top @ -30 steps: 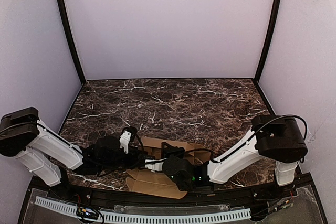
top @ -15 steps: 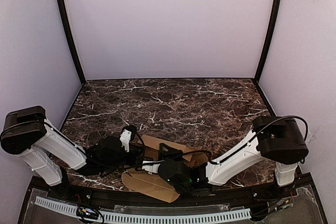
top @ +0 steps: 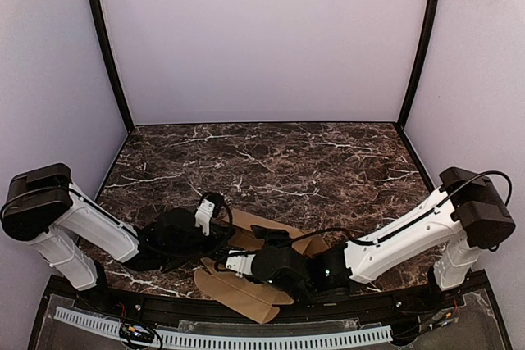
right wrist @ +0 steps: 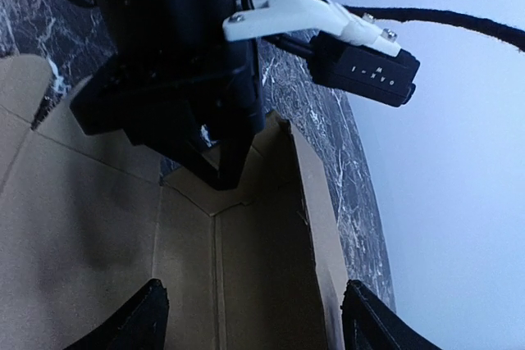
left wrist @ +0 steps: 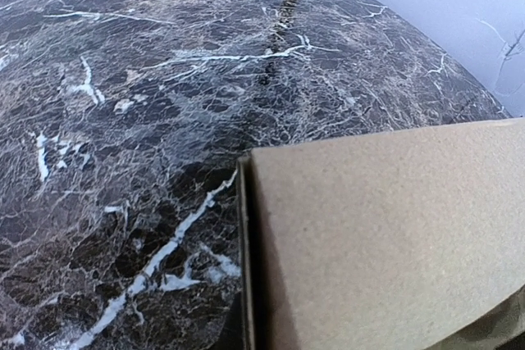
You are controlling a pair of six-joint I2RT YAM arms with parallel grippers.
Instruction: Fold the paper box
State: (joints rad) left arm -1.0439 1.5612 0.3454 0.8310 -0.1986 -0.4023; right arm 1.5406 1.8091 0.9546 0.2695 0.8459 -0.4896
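Tan paper box pinched in left jaws; right jaws spread wide.

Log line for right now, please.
left gripper: shut on paper box | right gripper: open over it | box state: one panel raised, unfinished

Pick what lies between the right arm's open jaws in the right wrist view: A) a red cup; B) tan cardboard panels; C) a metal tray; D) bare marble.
B: creased tan panels of the paper box fill the gap between the right gripper's jaws.
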